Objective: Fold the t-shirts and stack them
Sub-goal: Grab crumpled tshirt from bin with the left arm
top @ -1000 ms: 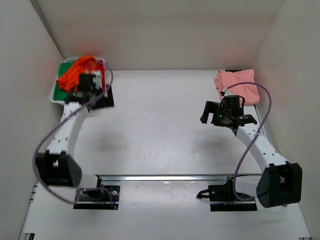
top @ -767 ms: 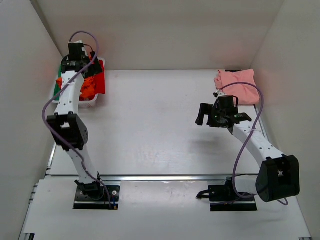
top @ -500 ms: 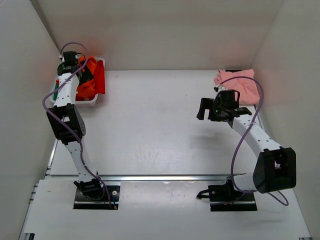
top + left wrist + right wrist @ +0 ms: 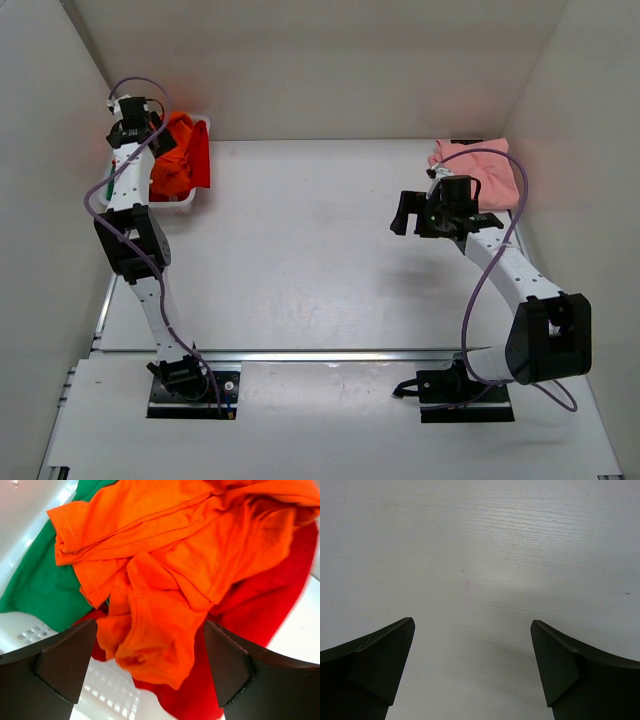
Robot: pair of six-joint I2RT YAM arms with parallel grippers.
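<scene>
Tabletop point(image 4: 300, 240) fills most of the overhead view, white and bare through the middle, probably kept as the folding area. The two arms are spread far apart, each reaching toward a back corner.

The left arm stretches to the upper left of the frame, where a white basket point(image 4: 172, 208) holds three t-shirts in a loose heap. The orange shirt point(image 4: 165, 575) lies on top, crumpled into ridges with a hemmed edge showing toward the upper left of the wrist view. The red shirt point(image 4: 250, 615) lies beneath it, spreading to the lower right. The green shirt point(image 4: 35, 580) shows at the left, against the basket wall. The orange one, being uppermost, looks the natural first pick.

The pink shirt point(image 4: 482, 165) sits at the upper right of the overhead view, folded flat on the table against the side wall and well apart from the basket.

The left gripper point(image 4: 150, 625) hangs over the orange heap with its jaws spread wide and nothing clamped, seemingly placed to drop onto a fold. The right gripper point(image 4: 472, 621) is also wide open and empty, with only bare table below it, just short of the pink shirt.
</scene>
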